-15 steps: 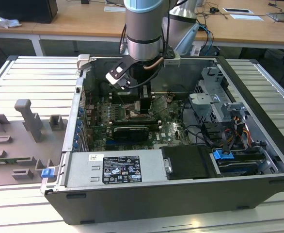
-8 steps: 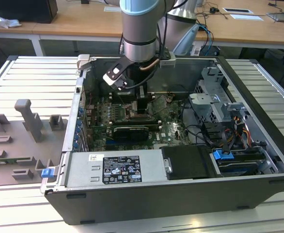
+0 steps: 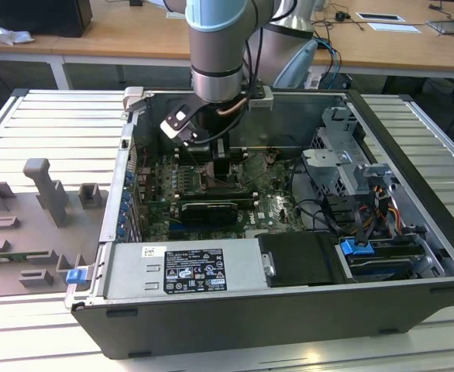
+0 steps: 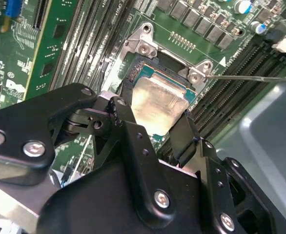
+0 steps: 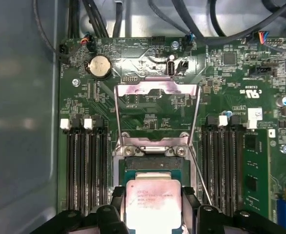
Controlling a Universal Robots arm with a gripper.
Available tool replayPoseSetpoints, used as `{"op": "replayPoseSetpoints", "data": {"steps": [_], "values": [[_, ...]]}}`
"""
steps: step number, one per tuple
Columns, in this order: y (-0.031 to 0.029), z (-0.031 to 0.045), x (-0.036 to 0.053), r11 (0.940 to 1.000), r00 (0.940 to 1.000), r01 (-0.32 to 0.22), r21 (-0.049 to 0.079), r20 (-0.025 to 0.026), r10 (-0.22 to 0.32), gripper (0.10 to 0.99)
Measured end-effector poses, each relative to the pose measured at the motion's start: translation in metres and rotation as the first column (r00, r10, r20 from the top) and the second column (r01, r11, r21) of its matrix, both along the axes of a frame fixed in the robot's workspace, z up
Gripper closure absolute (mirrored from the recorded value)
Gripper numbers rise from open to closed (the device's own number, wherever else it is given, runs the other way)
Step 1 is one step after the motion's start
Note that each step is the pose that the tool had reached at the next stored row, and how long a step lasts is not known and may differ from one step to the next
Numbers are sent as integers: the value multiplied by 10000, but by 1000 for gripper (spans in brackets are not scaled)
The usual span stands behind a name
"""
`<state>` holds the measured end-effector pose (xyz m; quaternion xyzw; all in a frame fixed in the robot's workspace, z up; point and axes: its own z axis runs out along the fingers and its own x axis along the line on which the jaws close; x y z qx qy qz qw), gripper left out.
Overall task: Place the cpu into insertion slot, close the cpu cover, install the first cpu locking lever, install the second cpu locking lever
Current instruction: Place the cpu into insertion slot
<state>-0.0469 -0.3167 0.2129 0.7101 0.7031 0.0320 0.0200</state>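
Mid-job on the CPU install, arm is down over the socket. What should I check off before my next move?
1. Grip: ok. The tool is closed on two opposite edges of the cpu.
2. cpu cover out of the way: ok. It is swung open, away from the socket.
3. insertion slot free of obstructions: ok for the exposed part; the rest is hidden under the chip.
4. locking lever released: ok. The thin wire stands free beside the slot.
5. Chip seated flat in the slot: cannot tell.
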Motion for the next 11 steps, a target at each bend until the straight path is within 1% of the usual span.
{"op": "replayPoseSetpoints", "data": {"steps": [3, 7, 11], "values": [[0, -40, 23, 10000, 10000, -1, 0, 0, 1, 541], [0, -94, 24, 10000, 10000, 2, -1, -1, -2, 541], [0, -117, 30, 10000, 10000, 3, -1, -1, -3, 541]]}}
